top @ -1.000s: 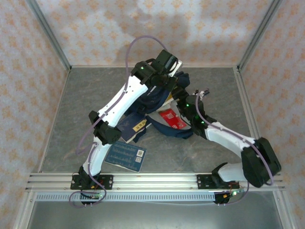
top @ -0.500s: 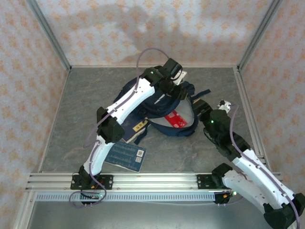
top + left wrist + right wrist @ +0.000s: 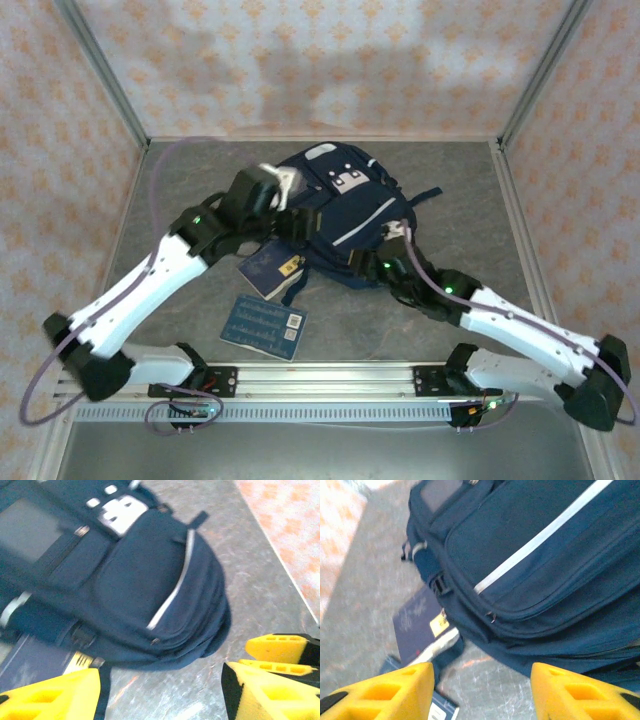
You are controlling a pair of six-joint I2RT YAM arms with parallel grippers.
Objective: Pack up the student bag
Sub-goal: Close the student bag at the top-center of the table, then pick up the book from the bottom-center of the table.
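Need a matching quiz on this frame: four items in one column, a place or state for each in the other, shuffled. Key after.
1. student bag
2. navy book with yellow label
3. blue booklet
4. left hand

A. flat, nearest the front rail
B. open, holding nothing
C. middle of the table, striped front up
D. against the bag's near-left edge

Pairs: 1-C, 2-D, 3-A, 4-B

The grey mottled counter carries the student bag, lying flat near its middle. A navy booklet lies against the bag's left side. A lighter blue booklet lies just beyond it, toward the near edge.
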